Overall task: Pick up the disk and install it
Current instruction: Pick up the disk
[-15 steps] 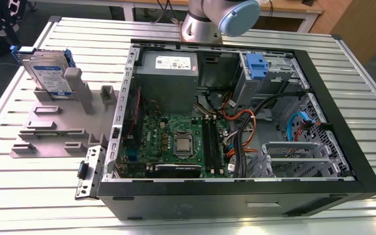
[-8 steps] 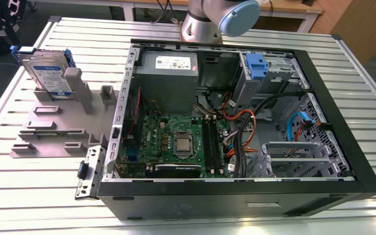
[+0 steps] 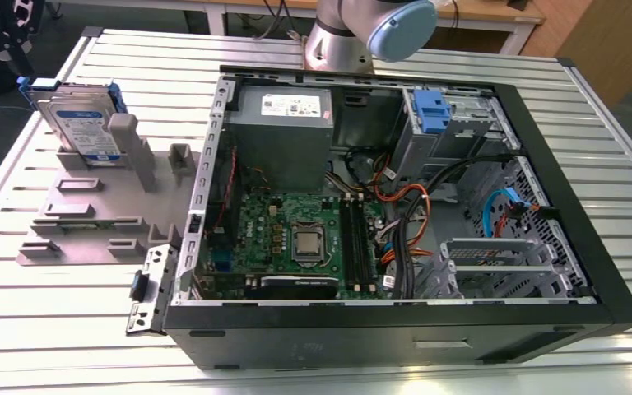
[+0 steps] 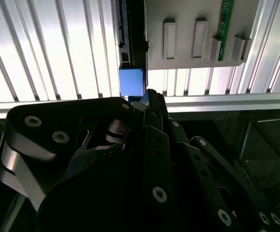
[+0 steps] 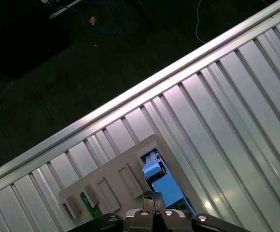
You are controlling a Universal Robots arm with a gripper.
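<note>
Disk [image 3: 80,123] upright in holder [image 3: 88,216], claw [image 5: 152,196] above, apart

Computer case [image 3: 382,337] open on top, cables [image 3: 404,216] crowding inside, slatted table [image 3: 63,329] free around upright disk [image 3: 80,123]

Grey plastic holder [image 4: 183,60] with small green circuit board [image 4: 225,21], just ahead of the jaws; slatted metal table [image 4: 48,53] beneath it; open computer case [image 3: 404,206] beside the holder.

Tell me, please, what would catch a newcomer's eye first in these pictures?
The open computer case, motherboard bared, dominates the exterior view's middle and right. At that view's left the disk stands upright in a grey holder, and in the second wrist view the gripper hovers by its blue caddy.
</note>
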